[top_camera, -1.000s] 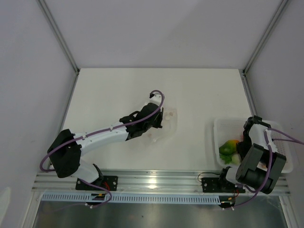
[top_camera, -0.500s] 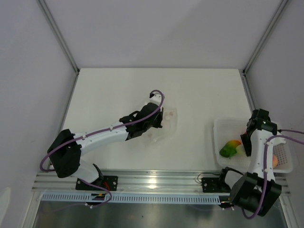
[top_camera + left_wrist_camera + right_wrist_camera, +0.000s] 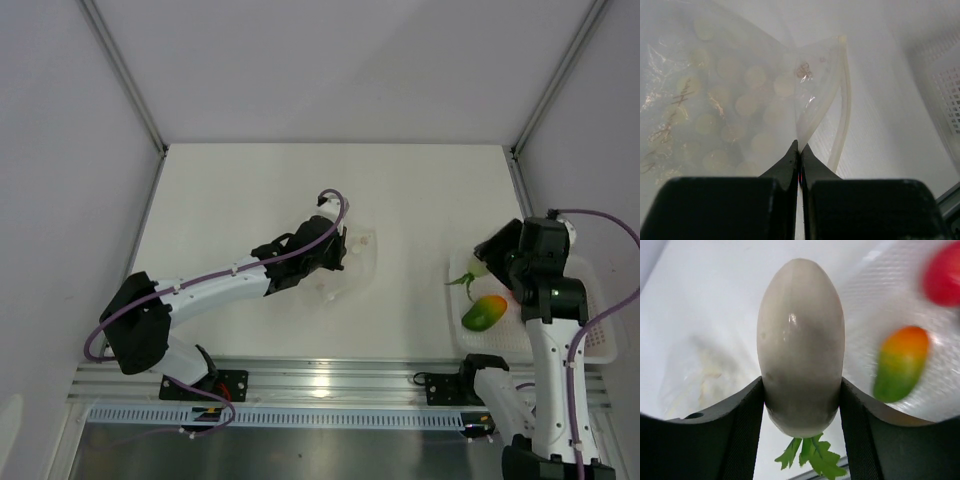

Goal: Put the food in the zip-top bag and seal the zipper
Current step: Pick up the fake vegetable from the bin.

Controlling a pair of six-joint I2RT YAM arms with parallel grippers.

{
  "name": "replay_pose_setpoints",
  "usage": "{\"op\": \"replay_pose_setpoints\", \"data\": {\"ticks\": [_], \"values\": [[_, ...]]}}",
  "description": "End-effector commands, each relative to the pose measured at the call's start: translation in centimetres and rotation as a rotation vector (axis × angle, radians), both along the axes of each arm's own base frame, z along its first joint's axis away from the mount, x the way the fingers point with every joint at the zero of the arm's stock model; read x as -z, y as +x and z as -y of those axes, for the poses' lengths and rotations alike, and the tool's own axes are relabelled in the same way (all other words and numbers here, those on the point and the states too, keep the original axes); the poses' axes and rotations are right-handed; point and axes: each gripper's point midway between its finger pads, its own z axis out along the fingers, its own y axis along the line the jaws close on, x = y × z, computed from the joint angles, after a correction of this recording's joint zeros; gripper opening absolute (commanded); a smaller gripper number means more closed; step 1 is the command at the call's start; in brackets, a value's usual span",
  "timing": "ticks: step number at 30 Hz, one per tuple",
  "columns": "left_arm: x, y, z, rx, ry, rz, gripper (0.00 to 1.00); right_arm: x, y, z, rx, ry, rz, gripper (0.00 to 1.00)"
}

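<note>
White tabletop (image 3: 250, 190) fills the booth; left gripper (image 3: 799, 150) is clenched on the clear crinkly zip-top bag (image 3: 715, 90) at centre; right gripper (image 3: 488, 262) grasps a white radish with green leaves (image 3: 800, 330) over the white slotted plastic basket (image 3: 456, 310) holding a green-orange toy fruit (image 3: 484, 313).

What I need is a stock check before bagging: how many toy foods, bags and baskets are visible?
Toy foods: 3 (white radish, green-orange fruit, red one)
Zip-top bag: 1
Basket: 1
Total: 5

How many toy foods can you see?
3: a white radish with green leaves in the right gripper, a green-orange piece and a red round one in the white slotted basket. More may be hidden.
</note>
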Motion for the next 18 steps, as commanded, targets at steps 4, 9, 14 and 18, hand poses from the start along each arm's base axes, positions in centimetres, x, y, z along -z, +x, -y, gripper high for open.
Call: {"op": "replay_pose_setpoints", "data": {"ticks": [4, 9, 14, 18], "values": [[-2.1, 0.0, 0.7, 0.025, -0.086, 0.035, 0.01, -3.6, 4.7, -14.5, -0.694, 0.164, 0.209, 0.0], [-2.5, -0.1, 0.6, 0.033, -0.095, 0.05, 0.0, -1.4, 4.8, -21.6, -0.95, 0.145, 0.093, 0.0], [-2.8, -0.3, 0.8, 0.052, -0.108, 0.058, 0.01, 0.7, 4.6, -26.0, -1.107, 0.249, 0.013, 0.0], [-3.0, -0.5, 0.8, 0.066, -0.112, 0.067, 0.01, 1.7, 4.0, -27.8, -1.183, 0.348, -0.057, 0.0]]}}
